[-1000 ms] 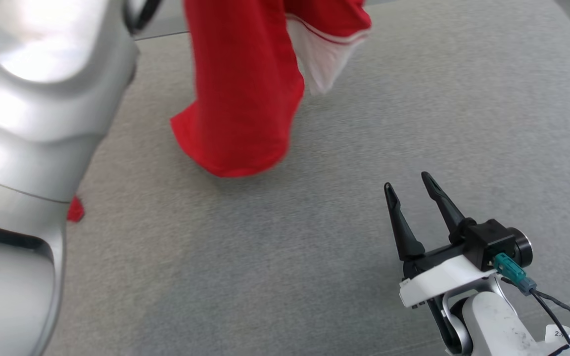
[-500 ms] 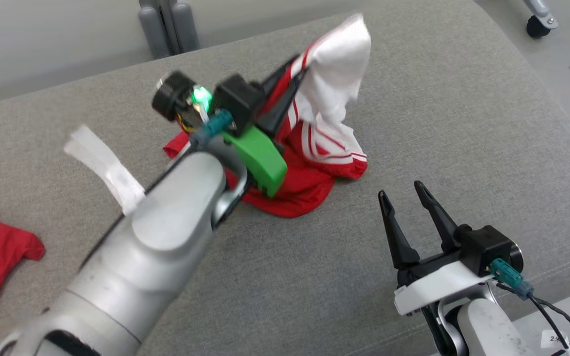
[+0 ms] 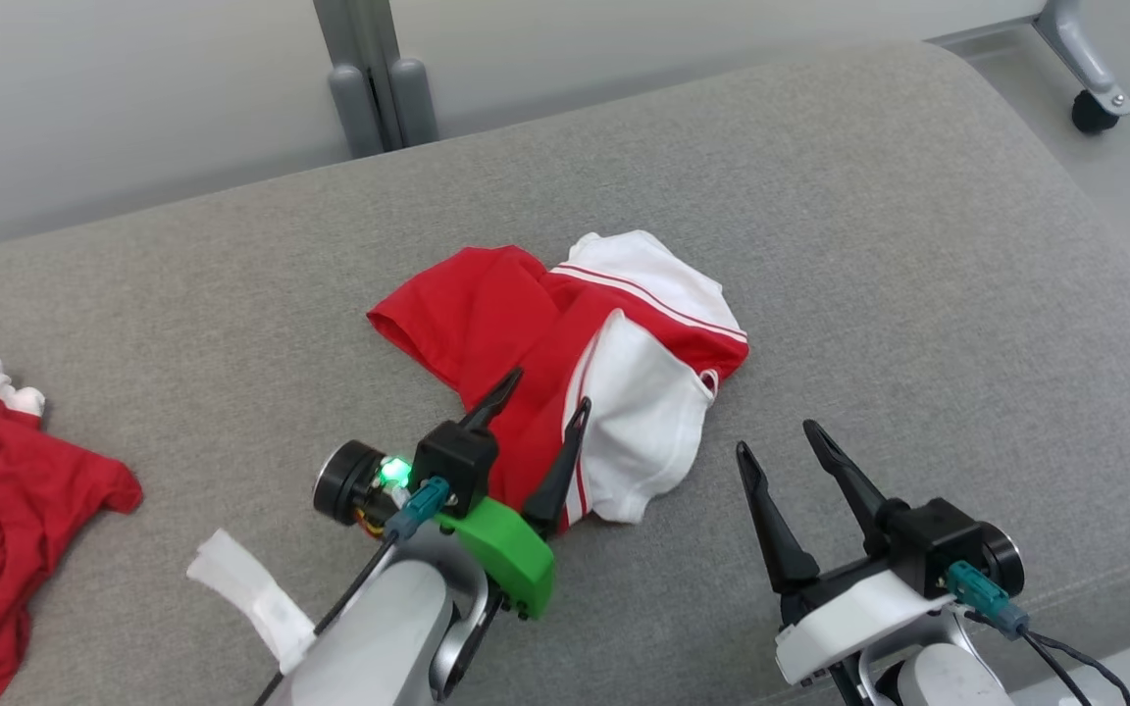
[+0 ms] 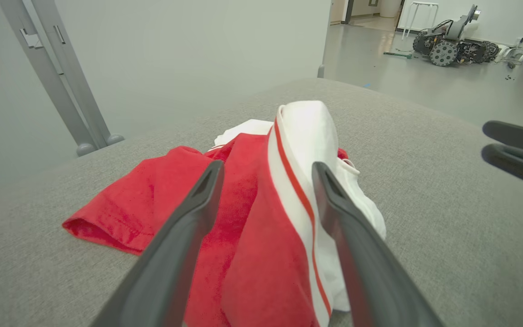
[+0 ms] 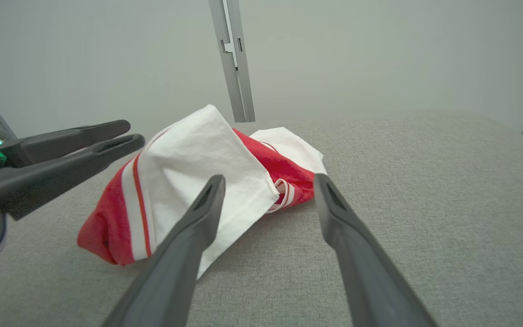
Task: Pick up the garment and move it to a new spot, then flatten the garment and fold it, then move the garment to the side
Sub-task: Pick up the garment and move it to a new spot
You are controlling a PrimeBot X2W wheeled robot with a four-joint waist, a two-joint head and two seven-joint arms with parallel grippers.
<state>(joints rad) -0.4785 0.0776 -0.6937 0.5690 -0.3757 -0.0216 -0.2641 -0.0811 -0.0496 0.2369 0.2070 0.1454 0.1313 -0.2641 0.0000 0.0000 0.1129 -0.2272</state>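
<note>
On grey cushion (image 3: 918, 245), crumpled garment (image 3: 565, 333), left gripper (image 3: 550, 387) spread above its near edge

In the head view, the left gripper (image 3: 549, 387) sits at lower centre, its two dark fingers spread apart and pointing up and slightly right, on a green wrist mount (image 3: 511, 554) with a lit green light (image 3: 390, 472), above a silver forearm (image 3: 379, 637). The right gripper (image 3: 777, 436) sits at lower right, fingers parted, pointing up and slightly left, on a white wrist mount (image 3: 845, 608).
</note>
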